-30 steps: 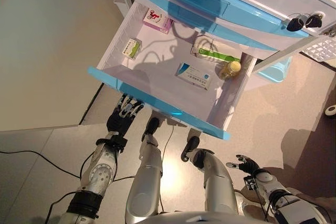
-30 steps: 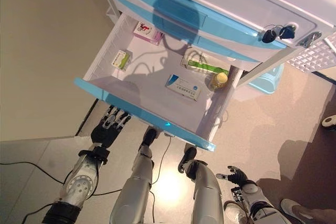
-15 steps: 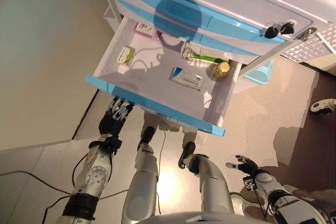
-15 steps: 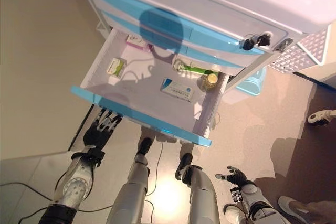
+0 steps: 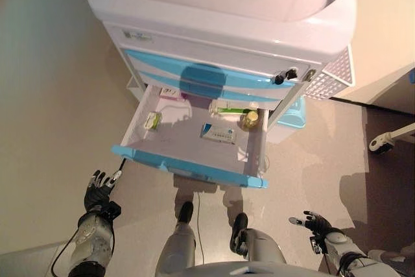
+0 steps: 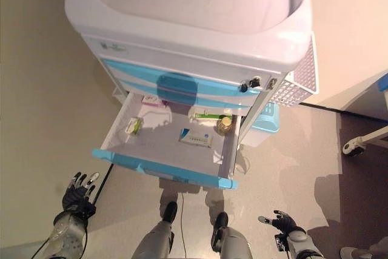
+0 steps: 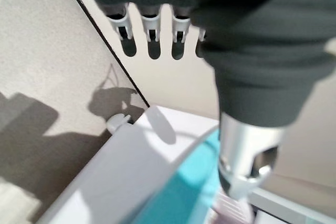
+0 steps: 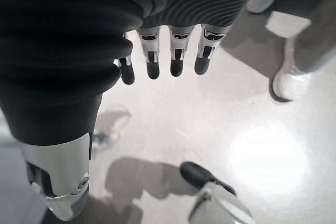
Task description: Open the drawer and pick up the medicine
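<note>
The white cart's bottom drawer (image 5: 166,144) stands pulled out, its blue front (image 5: 188,167) toward me. Inside lie a blue-and-white medicine box (image 5: 218,133), a small green box (image 5: 152,120), a pink box (image 5: 170,94), a green-striped box (image 5: 228,109) and a yellow bottle (image 5: 250,119). My left hand (image 5: 97,189) hangs low at the left, open and empty, clear of the drawer front; its straight fingers (image 7: 152,30) show in the left wrist view. Low at the right, my right hand (image 5: 316,222) is open with fingers (image 8: 173,51) spread over the floor.
Keys (image 5: 280,78) hang in the lock of an upper drawer. A white mesh basket (image 5: 327,82) hangs on the cart's right side, with a light blue bin (image 5: 293,111) below it. A caster wheel (image 5: 382,142) stands at far right. A person's white shoe (image 8: 291,77) is near my right hand.
The camera has pulled back, so more of the cart's top shows. My left hand has come away from under the drawer front and now hangs lower left. The right hand has stayed low.
</note>
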Tool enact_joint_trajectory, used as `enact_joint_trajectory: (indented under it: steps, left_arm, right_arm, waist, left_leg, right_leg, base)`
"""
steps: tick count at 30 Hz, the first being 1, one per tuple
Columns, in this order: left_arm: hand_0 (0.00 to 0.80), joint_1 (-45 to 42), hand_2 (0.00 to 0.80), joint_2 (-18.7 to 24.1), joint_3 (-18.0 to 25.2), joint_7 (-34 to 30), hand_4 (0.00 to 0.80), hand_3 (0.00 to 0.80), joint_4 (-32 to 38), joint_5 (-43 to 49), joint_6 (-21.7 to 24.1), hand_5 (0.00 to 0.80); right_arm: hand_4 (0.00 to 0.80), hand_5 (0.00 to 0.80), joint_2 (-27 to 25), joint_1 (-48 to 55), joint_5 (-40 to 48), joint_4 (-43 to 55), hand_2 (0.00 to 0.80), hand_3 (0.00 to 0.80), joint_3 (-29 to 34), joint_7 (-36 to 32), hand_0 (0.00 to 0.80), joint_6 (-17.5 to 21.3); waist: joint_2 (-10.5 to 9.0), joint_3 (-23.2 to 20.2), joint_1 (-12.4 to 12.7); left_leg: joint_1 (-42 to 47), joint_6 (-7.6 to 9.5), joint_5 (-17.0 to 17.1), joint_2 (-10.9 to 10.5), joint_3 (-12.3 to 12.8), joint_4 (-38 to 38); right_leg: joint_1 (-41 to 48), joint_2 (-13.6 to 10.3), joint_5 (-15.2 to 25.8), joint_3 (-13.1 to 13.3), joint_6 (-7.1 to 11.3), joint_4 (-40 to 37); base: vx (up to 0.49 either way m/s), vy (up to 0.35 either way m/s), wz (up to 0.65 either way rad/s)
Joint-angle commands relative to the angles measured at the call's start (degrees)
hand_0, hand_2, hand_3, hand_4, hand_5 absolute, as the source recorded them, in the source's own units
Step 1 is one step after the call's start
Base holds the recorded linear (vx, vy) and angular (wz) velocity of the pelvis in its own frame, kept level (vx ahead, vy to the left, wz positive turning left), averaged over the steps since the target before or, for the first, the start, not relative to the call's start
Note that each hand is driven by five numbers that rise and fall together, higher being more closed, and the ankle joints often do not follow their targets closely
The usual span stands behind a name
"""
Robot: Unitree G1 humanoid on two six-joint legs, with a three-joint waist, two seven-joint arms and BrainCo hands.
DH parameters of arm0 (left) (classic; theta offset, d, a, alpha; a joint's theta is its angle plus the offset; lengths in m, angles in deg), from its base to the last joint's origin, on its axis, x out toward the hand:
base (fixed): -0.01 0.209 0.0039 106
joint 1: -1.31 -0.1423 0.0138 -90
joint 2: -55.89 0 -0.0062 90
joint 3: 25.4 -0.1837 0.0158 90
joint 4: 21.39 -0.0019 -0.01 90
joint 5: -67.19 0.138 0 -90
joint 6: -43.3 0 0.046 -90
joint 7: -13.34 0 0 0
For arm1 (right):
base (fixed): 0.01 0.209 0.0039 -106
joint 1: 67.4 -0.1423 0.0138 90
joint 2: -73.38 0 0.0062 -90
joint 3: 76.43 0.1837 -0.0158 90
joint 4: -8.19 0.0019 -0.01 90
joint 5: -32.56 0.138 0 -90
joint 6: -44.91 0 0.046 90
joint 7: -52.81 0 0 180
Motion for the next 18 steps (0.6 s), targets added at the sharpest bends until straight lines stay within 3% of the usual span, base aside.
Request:
enact_joint_trajectory:
  steps: [1,8,17,18]
  left_arm:
    - [0.0,0.96,0.0,1.99,1.23,1.33,0.0,0.0,-6.73,8.54,0.38,0.0]
    - [0.0,1.06,0.0,1.68,-2.37,0.35,0.0,0.0,-22.76,19.39,-2.32,0.0]
    - [0.0,1.6,0.0,1.76,-5.98,1.12,0.0,0.0,-30.57,29.16,-3.69,0.0]
    - [0.0,1.56,0.0,1.65,-6.84,1.18,0.0,0.0,-31.72,31.3,-4.17,0.0]
  right_arm:
    - [0.0,0.0,-3.03,-0.27,-0.94,-1.07,0.0,0.0,0.12,0.82,0.0,-0.32]
    - [0.0,0.0,-2.46,0.38,-0.21,0.53,0.0,0.0,0.59,1.03,0.0,0.33]
    - [0.0,0.0,-3.17,0.56,2.22,6.47,0.0,0.0,1.44,1.51,0.0,1.92]
    - [0.0,0.0,-4.07,0.08,2.82,11.08,0.0,0.0,1.25,1.93,0.0,2.51]
  waist:
    - [-0.77,-0.01,-1.66]
    - [-0.77,-3.62,-3.11]
    - [-0.83,-5.76,-4.41]
    - [-0.82,-5.95,-4.72]
  left_leg:
    - [0.78,3.21,4.02,-3.98,0.03,-4.17]
    - [8.46,3.67,3.01,-3.34,3.41,-8.47]
    - [12.46,4.04,2.04,-3.05,6.25,-10.13]
    - [13.02,4.15,1.77,-3.05,6.9,-10.22]
  right_leg:
    - [6.69,1.68,4.62,-0.48,2.72,-8.66]
    - [12.0,2.3,6.13,3.11,3.84,-12.75]
    - [14.56,1.99,7.14,5.93,4.58,-14.7]
    - [14.69,1.87,7.52,6.79,4.72,-15.05]
  base:
    - [0.116,0.057,-0.28]
    - [0.098,0.048,-0.29]
    - [0.026,0.033,-0.18]
    - [0.022,0.039,-0.18]
